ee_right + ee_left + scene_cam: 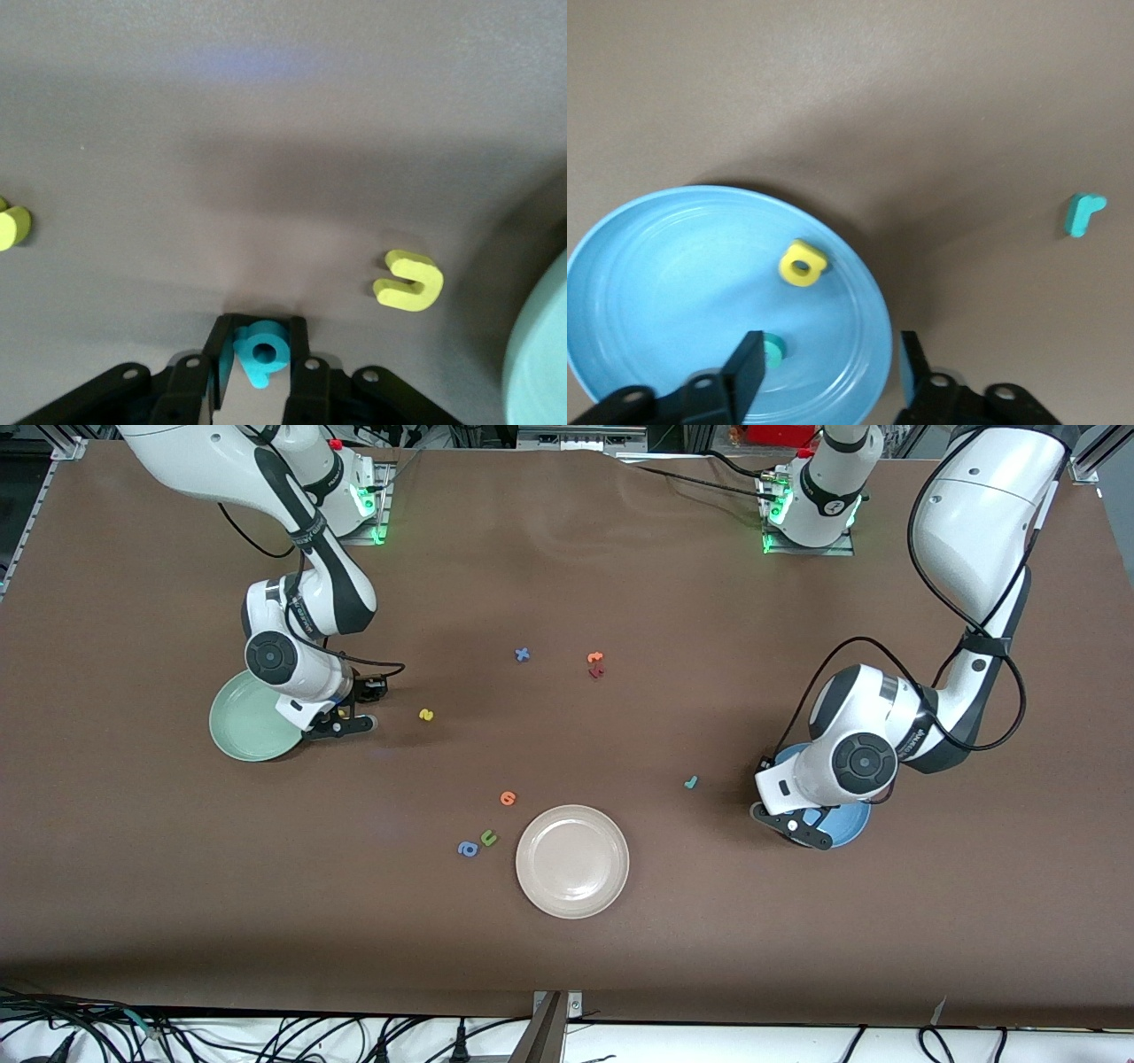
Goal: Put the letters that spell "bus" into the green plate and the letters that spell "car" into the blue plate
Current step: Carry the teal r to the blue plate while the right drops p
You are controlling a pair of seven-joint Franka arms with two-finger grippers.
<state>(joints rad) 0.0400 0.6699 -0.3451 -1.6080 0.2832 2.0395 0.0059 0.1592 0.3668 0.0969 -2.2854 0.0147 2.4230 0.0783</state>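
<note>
**Right tool gripping teal "b", left tool open over blue plate**

Front view: right tool (341, 724) sits low at the desk, just beside the green plate (248, 722) at the right arm's end. Yellow "s" (426, 714) lies on the desk near it, toward the middle. Left tool (802, 828) is over the rim of the blue plate (846, 825) at the left arm's end. Teal "r" (691, 782) is on the desk close by. Beige plate (572, 860) is nearest the camera, with the green "u" (488, 837), blue "a" (468, 849) and an orange letter (508, 798) beside it.

Left wrist view: tool jaws spread wide, holding nothing. Yellow "a" (802, 263) and teal "c" (773, 351) lie in the blue plate; "r" outside it.

Right wrist view: jaws pinched on the teal "b" (263, 349). Yellow "u" (409, 282) is on the desk, just short of the green plate.
</note>
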